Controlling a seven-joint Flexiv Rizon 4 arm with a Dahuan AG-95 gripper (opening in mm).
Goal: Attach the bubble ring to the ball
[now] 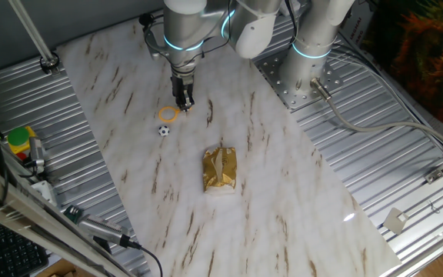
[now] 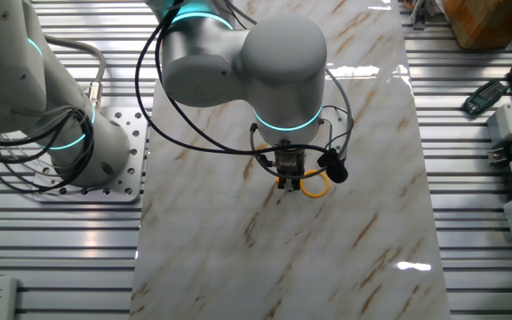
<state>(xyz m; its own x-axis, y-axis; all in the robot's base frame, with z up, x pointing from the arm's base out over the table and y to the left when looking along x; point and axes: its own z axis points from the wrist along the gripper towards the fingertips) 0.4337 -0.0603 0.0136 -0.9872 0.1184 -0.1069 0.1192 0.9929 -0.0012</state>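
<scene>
On the left part of the marble-patterned worktop [image 1: 283, 192], in one fixed view, the ball [image 1: 164, 131] sits loose, and just above it the bubble ring [image 1: 169, 115] lies flat on the surface, near the ball but not touching it. Right beside the ring, the pincer [image 1: 183, 105] points straight down at the ring's short handle; its tips are close together and seem to be pinching that handle, though neither view shows the contact clearly, so I cannot tell for sure. In the other fixed view the arm's wrist hides the ball, and only part of the ring shows beside the pincer. Further right lies a gold packet [image 1: 220, 170], well apart from both. The risk, as I judge it, is a weak pinch on so thin a handle: the ring could twist or slip when moved, and its edge could then nudge the ball and send it rolling away.
</scene>
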